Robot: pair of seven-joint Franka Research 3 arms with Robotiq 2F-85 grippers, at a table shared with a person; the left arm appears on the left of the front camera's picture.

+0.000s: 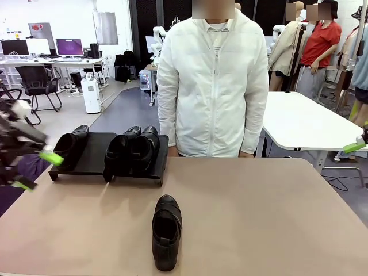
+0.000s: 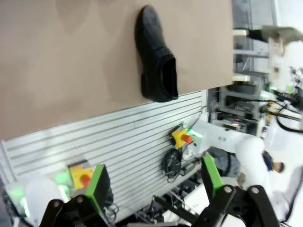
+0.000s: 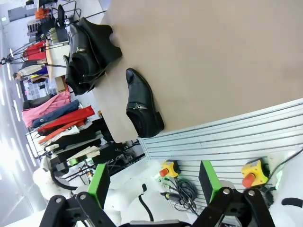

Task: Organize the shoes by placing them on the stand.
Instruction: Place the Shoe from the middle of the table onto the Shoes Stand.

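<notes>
Tan and bare across most of its top, the desk (image 1: 259,213) is carrying the stand (image 1: 95,164) at its far left edge, just in front of a person in a white jacket (image 1: 213,80). One shoe (image 1: 72,146) is sitting on the stand's left section, and two shoes (image 1: 132,148) are lying side by side on the right section. A fourth shoe (image 1: 167,231) is lying alone on the desk near the robot's edge. The left fingers (image 1: 37,171) are hovering spread and empty beside the stand. The right fingers (image 3: 154,182) are also standing spread, holding nothing.
</notes>
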